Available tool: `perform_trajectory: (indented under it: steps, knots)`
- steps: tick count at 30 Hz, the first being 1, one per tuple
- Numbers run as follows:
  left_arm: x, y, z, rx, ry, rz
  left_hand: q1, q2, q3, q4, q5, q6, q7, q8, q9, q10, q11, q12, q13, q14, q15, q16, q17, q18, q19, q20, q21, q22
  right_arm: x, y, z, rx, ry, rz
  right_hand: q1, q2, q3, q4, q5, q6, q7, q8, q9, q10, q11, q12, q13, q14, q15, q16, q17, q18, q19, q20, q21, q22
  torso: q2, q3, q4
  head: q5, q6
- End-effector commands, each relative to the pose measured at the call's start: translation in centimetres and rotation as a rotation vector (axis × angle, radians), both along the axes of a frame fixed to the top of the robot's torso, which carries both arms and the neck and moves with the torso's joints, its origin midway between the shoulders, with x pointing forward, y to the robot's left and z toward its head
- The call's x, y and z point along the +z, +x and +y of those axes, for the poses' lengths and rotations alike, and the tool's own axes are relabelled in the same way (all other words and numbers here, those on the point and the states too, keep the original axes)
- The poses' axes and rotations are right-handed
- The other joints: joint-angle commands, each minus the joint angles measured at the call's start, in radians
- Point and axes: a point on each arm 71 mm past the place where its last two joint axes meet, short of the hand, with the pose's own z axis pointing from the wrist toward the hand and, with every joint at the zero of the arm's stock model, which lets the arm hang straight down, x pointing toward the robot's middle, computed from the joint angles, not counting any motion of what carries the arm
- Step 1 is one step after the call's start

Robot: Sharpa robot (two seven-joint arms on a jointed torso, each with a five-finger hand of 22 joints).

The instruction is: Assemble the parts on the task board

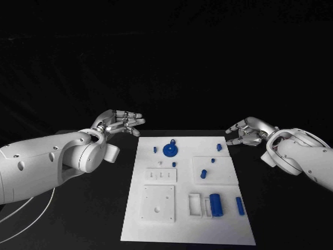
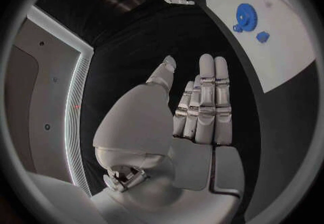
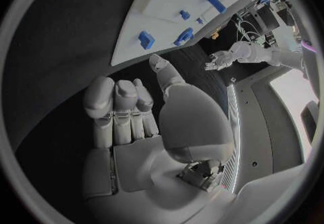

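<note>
Two silver robot hands hover empty off the far corners of the white rectangular task board on the black bench: the left hand flat with fingers extended, the right hand loosely curled. The small blue plastic gear, near the board's far edge, looks light, rigid and slick; its toothed rim seems the surest hold.
</note>
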Motion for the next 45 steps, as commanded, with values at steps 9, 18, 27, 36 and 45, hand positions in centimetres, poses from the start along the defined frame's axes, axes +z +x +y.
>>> perform_trajectory:
  steps: [9,18,27,36,45]
  knots:
    - [0.1,0.0,-0.3,-0.030,-0.004,-0.017,0.012,-0.010,0.008,-0.001,-0.001,-0.009,-0.003,0.004,0.001,-0.026,0.000,0.000,0.001,-0.006,-0.003,0.014,0.001,-0.003,-0.006,-0.003,0.013,0.007,-2.4,-0.2,0.4,0.054,0.003,0.073,0.003,0.005,0.025,-0.038,0.016,-0.004,-0.004,-0.003,-0.001,-0.007,0.000,-0.002,-0.001,-0.002,0.006,-0.004,0.001,0.007,0.061,0.003,-0.002,0.121,-0.001,-0.0020,0.0002,0.000,-0.015]
    - [0.1,0.0,-0.3,-0.033,-0.001,-0.017,0.014,-0.013,0.011,0.001,-0.001,-0.012,-0.003,0.003,0.000,-0.031,0.000,0.000,0.001,-0.009,-0.003,0.019,0.000,-0.004,-0.010,-0.004,0.018,0.011,-3.5,-0.4,0.5,0.061,-0.002,0.094,-0.001,0.009,0.035,-0.049,0.025,0.003,-0.005,-0.003,-0.001,-0.007,-0.001,-0.001,0.000,-0.002,0.005,-0.006,0.001,0.006,0.061,0.003,-0.002,0.121,-0.002,-0.0020,-0.0003,0.002,-0.019]
    - [0.1,0.0,-0.4,-0.038,0.000,-0.015,0.015,-0.011,0.012,0.002,-0.003,-0.011,-0.003,0.003,0.000,-0.031,0.000,0.000,0.001,-0.010,-0.004,0.022,-0.001,-0.005,-0.012,-0.005,0.020,0.013,-3.7,-0.3,0.9,0.058,0.008,0.077,-0.016,0.018,0.011,-0.028,-0.004,0.017,-0.007,-0.004,-0.001,0.000,-0.001,0.008,0.007,-0.001,0.006,0.000,0.006,0.006,0.062,0.003,0.001,0.121,-0.002,-0.0042,0.0017,-0.003,-0.024]
    - [0.1,0.0,-0.4,-0.040,0.000,-0.013,0.015,-0.011,0.012,0.002,-0.003,-0.011,-0.003,0.003,0.000,-0.031,0.000,0.000,0.001,-0.010,-0.004,0.022,-0.001,-0.005,-0.012,-0.005,0.020,0.013,-3.9,-0.1,1.6,0.048,0.020,0.058,-0.021,0.026,0.010,-0.013,-0.024,0.020,-0.007,-0.003,-0.001,0.005,0.000,0.016,0.013,0.001,0.006,0.010,0.016,0.006,0.063,0.004,0.005,0.122,-0.002,-0.0042,0.0021,0.001,-0.024]
    - [0.0,0.0,-0.4,-0.042,0.000,-0.012,0.015,-0.009,0.011,0.001,-0.004,-0.004,-0.003,0.004,0.001,-0.032,0.000,0.000,0.001,-0.010,-0.004,0.025,-0.002,-0.005,-0.014,-0.005,0.024,0.016,-4.2,0.1,2.2,0.047,0.022,0.057,-0.014,0.035,0.040,-0.013,-0.068,0.032,-0.008,-0.004,-0.001,0.007,-0.001,0.019,0.016,0.001,0.006,0.011,0.019,0.007,0.062,0.004,0.007,0.122,-0.003,-0.0033,0.0019,0.004,-0.029]
